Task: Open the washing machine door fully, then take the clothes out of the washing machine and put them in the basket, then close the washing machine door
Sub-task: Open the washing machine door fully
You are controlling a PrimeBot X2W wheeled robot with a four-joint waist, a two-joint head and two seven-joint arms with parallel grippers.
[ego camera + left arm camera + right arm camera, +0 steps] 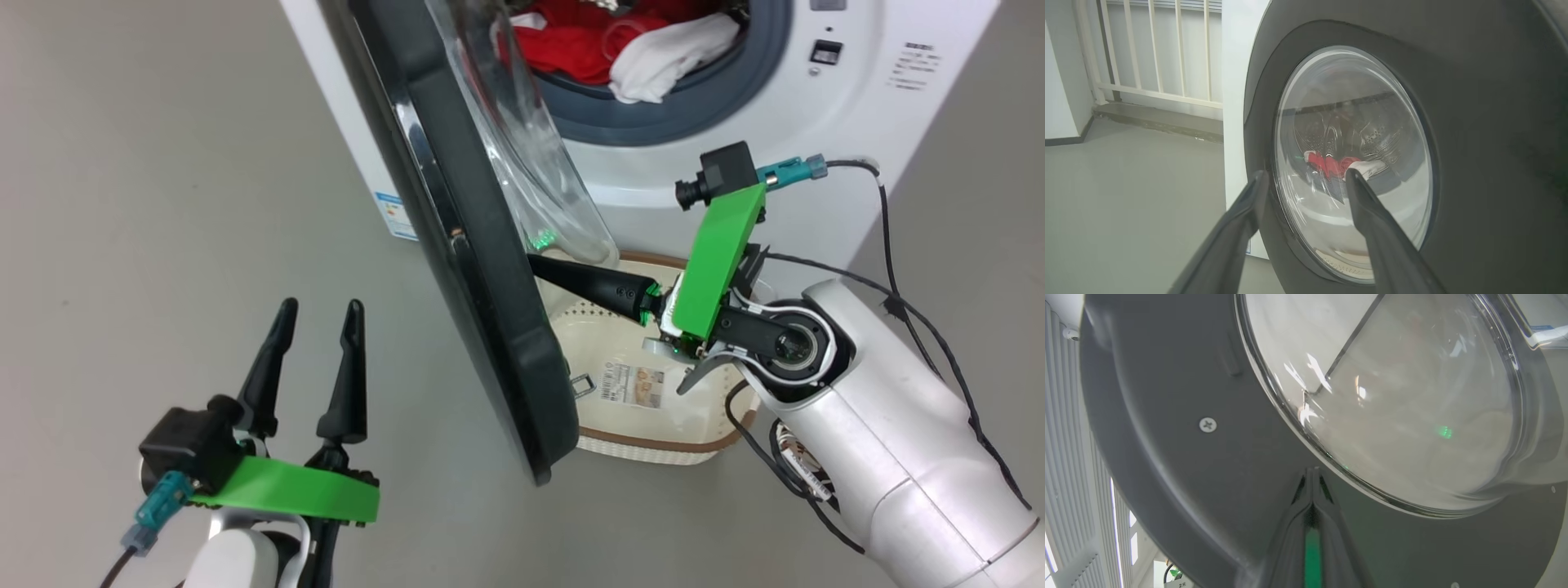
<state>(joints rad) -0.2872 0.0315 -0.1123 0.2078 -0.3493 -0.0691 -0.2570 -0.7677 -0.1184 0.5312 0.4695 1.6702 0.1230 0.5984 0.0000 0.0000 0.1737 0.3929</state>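
Head view: one washing machine (816, 122), white, fills the upper right of the frame. Its single washing machine door (482, 286) stands swung out and is seen edge-on, running as a dark band from top centre to lower centre.

- **Clothes:** one heap of clothes (604, 41), red with a white piece, lies in the drum mouth at the top edge and spills onto the grey rubber ring.
- **Basket:** one basket (653, 441) sits on the floor at centre right, below the drum mouth. Its left side is hidden behind the door's rim, and one paper sticker (630, 384) shows on its bottom.
- **Grippers, two:** the left gripper (321, 306), at lower left, has its fingers apart and holds nothing. It stands on the door's outer side, apart from the door. The right gripper (539, 265), at centre right, has its fingers pressed together, empty, and reaches over the basket toward the door's inner side.
- **Open room:** bare grey floor (163, 163) fills the left of the frame. Between door and machine the room is narrow, and the right arm and the basket sit within it.

Left wrist view: the spread fingers frame the door's glass window, through which the red and white fabric shows small.

Right wrist view: the joined fingertips lie at the grey inner rim just below the edge of the glass bowl (1412, 396). Whether they touch cannot be told.
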